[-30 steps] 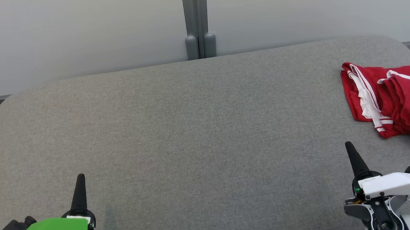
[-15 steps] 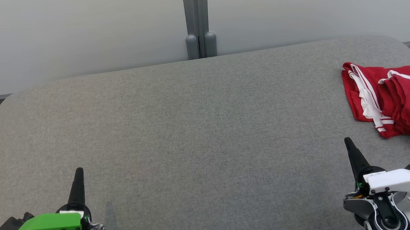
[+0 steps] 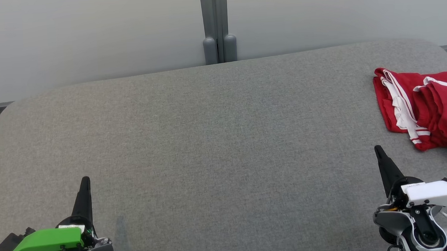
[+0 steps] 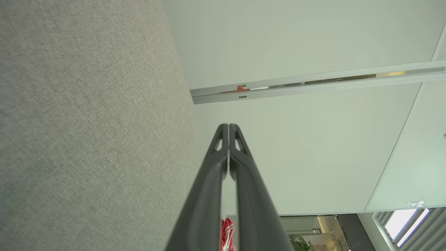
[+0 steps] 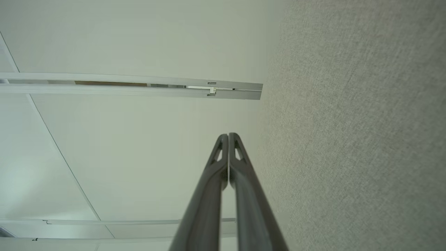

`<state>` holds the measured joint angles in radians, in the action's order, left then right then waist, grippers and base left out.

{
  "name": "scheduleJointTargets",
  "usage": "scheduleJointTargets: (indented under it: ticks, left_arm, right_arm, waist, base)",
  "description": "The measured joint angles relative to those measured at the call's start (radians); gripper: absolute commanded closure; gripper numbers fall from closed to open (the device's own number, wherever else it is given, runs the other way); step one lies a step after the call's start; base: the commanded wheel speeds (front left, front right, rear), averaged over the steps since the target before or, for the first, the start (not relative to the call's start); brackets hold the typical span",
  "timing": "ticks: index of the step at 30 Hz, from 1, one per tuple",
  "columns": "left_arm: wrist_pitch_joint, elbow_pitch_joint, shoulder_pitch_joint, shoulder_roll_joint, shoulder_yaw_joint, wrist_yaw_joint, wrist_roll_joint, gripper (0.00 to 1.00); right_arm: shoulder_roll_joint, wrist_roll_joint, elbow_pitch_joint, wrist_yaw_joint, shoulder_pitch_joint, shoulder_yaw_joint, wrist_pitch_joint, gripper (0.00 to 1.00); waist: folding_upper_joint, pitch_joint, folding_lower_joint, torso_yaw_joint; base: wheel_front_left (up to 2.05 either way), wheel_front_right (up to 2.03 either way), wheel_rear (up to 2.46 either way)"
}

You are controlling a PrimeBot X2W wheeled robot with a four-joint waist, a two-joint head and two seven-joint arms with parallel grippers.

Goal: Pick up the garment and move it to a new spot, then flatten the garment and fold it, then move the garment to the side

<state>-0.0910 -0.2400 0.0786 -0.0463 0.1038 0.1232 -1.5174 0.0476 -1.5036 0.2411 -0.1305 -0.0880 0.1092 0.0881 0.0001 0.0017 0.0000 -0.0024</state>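
Right tool point(image 3: 378, 150), head view: both fingers are clenched into a single dark spike with nothing between them. It is poised at the near right of the grey bench point(image 3: 224, 140) and points toward the far side. The left tool point(image 3: 85, 180) is likewise clenched and empty at the near left. The garment point(image 3: 425, 111), red with white stripes, lies bunched on the far right of the bench, and its right part is cut off by the frame edge. It sits farther out than the right tool and slightly to that tool's right, near but not touching. The left tool is well apart from it, across the width of the bench. In my judgement the right arm has the shorter reach. The visible cloth appears to run left to right, with a white-striped edge turned left toward the bench middle. The full length cannot be confirmed because of the crop.

Left wrist view: the left tool point(image 4: 228, 127) has its tips pressed together and grips nothing. A sliver of red and white cloth shows low between the finger shanks, too small to give an orientation.

Right wrist view: the right tool point(image 5: 228, 136) also has its tips pressed together and is empty, with bare bench fabric alongside.
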Motion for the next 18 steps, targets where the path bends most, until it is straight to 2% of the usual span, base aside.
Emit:
scheduleJointTargets:
  ticks: [18]
  left_arm:
    - [-0.023,-0.005,0.025,0.0,0.01,0.005,-0.093,1.0]
  right_arm:
    - [0.0,-0.106,0.003,0.0,-0.018,0.005,0.026,1.0]
  waist:
    - [0.0,0.001,0.0,0.002]
  base:
    - [0.0,0.0,0.0]
